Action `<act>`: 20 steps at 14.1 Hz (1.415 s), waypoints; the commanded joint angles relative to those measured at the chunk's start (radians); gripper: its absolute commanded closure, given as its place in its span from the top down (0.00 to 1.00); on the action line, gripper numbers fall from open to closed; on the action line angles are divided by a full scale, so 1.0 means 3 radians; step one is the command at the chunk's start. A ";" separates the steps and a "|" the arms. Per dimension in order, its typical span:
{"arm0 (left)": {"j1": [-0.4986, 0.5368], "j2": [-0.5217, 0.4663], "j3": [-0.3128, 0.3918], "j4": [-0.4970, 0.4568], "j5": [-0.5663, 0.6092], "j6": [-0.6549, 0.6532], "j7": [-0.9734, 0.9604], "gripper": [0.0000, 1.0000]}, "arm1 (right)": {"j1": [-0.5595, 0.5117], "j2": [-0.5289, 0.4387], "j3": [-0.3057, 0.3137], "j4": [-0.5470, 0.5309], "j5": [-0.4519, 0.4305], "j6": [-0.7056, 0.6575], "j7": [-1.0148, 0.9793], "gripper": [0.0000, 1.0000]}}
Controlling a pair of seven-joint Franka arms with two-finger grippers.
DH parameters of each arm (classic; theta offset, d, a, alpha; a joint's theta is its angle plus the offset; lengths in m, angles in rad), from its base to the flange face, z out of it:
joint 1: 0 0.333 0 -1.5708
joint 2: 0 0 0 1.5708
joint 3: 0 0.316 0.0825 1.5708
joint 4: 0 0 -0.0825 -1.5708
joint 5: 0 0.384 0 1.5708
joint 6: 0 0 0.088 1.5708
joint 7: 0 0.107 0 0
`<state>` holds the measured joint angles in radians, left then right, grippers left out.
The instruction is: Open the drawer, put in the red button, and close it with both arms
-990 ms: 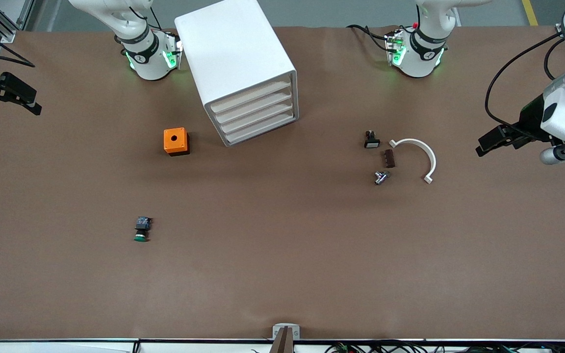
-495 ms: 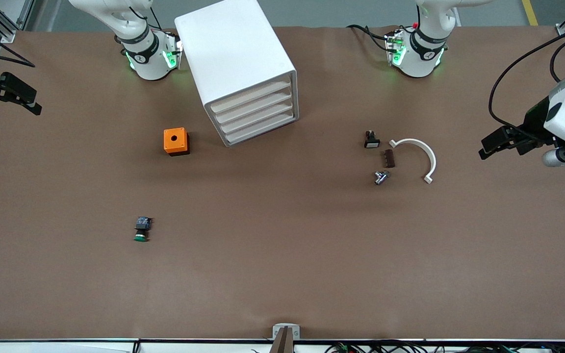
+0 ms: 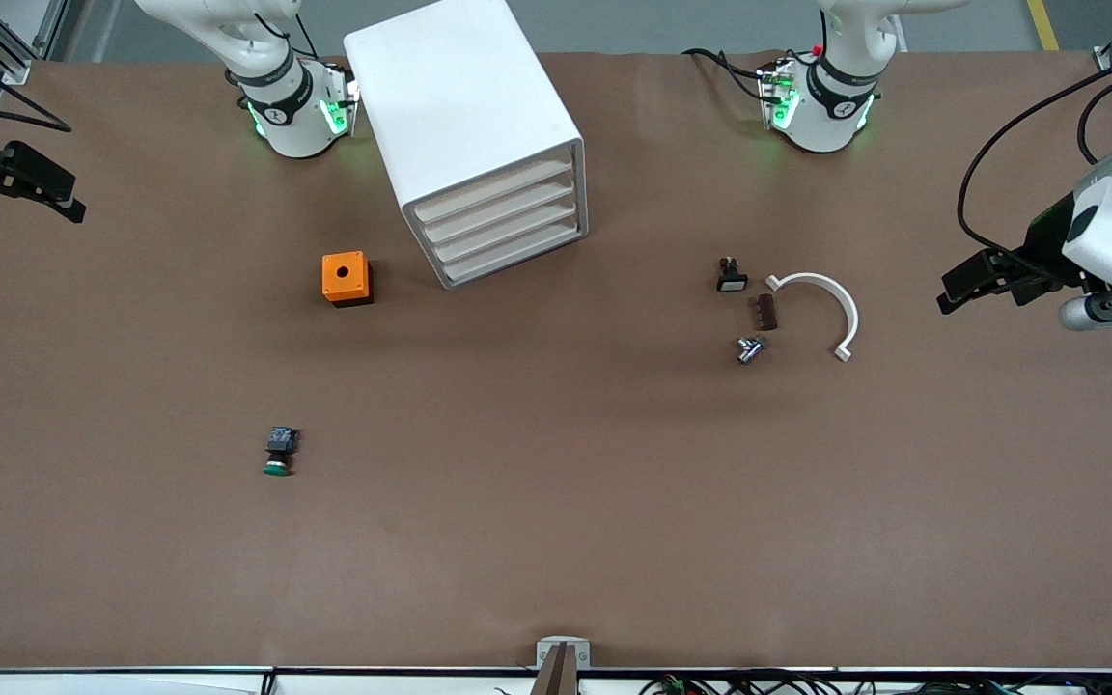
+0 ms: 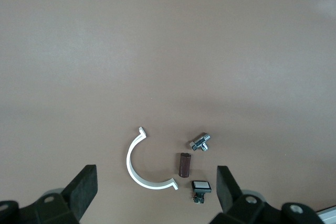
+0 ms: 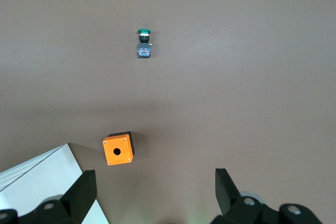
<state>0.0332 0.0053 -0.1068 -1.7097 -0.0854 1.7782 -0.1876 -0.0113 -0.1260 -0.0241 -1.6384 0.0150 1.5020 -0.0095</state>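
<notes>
The white cabinet (image 3: 464,116) stands between the two arm bases. Its four cream drawer fronts (image 3: 503,227) are all pushed in. A corner of the cabinet (image 5: 37,182) shows in the right wrist view. The red button is out of view. A green-capped button (image 3: 278,452) (image 5: 143,43) lies alone on the table, nearer the front camera. My left gripper (image 3: 963,283) (image 4: 156,192) hangs open and empty over the left arm's end of the table. My right gripper (image 3: 40,188) (image 5: 155,195) hangs open and empty over the right arm's end.
An orange box with a hole (image 3: 347,278) (image 5: 118,149) sits beside the cabinet. Toward the left arm's end lie a white arc (image 3: 826,304) (image 4: 137,166), a brown block (image 3: 765,312) (image 4: 184,164), a metal fitting (image 3: 750,348) (image 4: 199,141) and a small black switch (image 3: 731,276) (image 4: 201,187).
The left gripper drifted slightly and came back close to where it was. The right gripper barely moved. Nothing on the table moved.
</notes>
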 commanded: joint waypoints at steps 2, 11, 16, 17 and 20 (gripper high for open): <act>0.0002 -0.0002 0.0023 0.0207 0.0065 -0.0215 0.0053 1.00 | -0.0019 -0.0009 0.0019 0.0026 -0.0004 -0.0032 0.0067 1.00; -0.0034 0.0023 0.0008 0.0478 0.0310 -0.0426 0.0048 1.00 | -0.0024 -0.0020 0.0019 0.0026 0.0022 -0.0011 0.0073 1.00; -0.0019 0.0023 0.0003 0.0509 0.0290 -0.0538 0.0022 1.00 | -0.0034 -0.0020 0.0009 0.0026 0.0124 -0.0011 0.0062 1.00; -0.0014 0.0023 0.0008 0.0509 0.0290 -0.0538 0.0022 1.00 | -0.0034 -0.0020 0.0009 0.0026 0.0124 -0.0011 0.0062 1.00; -0.0014 0.0028 0.0003 0.0509 0.0290 -0.0538 0.0022 1.00 | -0.0029 -0.0020 0.0009 0.0026 0.0083 -0.0011 0.0057 1.00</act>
<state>0.0269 0.0055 -0.1026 -1.5793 -0.0104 1.6372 -0.1871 -0.0113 -0.1260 -0.0257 -1.6373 0.0363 1.5024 -0.0031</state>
